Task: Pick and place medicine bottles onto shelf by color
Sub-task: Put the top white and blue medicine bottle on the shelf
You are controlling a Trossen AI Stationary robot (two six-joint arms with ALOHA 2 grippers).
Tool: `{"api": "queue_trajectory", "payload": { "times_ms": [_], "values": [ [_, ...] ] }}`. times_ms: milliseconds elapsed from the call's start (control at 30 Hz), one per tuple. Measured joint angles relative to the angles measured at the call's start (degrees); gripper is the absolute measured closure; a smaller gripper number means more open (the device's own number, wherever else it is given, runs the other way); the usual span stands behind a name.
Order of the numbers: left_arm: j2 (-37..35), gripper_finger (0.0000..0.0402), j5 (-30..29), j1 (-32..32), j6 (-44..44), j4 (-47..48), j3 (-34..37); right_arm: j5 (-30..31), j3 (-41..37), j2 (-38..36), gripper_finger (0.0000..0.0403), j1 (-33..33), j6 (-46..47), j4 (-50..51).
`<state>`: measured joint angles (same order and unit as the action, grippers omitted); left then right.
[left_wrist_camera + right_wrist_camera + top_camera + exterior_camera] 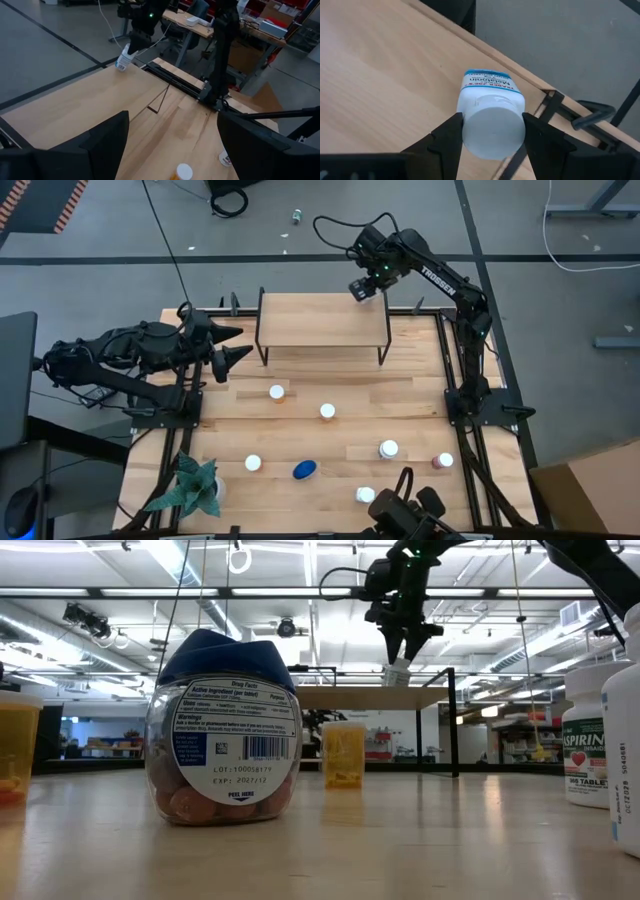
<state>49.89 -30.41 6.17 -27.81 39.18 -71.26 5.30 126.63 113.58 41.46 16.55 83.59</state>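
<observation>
My right gripper hangs over the far right corner of the shelf, shut on a white medicine bottle with a white cap. Its body reaches down toward the light top board. My left gripper waits open by the shelf's left end, holding nothing. Several more medicine bottles stand upright on the tabletop: white-capped ones and one with a blue lid, which fills the near part of the low view. My right gripper pinches the white bottle at its cap end between the two fingers, one on each side. The fingers come steeply from above. The bottle hangs below them, a little tilted, base close over the shelf's board; I cannot tell whether it touches.
Further bottles stand at the table's near right. A green plant sits at the near left corner. Black clamps and the table's frame run just behind the shelf's far edge.
</observation>
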Motion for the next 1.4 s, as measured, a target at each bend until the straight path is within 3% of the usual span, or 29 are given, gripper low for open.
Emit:
{"api": "queue_trajectory", "payload": {
  "times_ms": [1400],
  "values": [
    [0.0,0.0092,0.12,0.09,-0.04,0.0,0.0,-0.87,0.0,0.0,0.0182,0.0,3.56,0.86]
  ]
}}
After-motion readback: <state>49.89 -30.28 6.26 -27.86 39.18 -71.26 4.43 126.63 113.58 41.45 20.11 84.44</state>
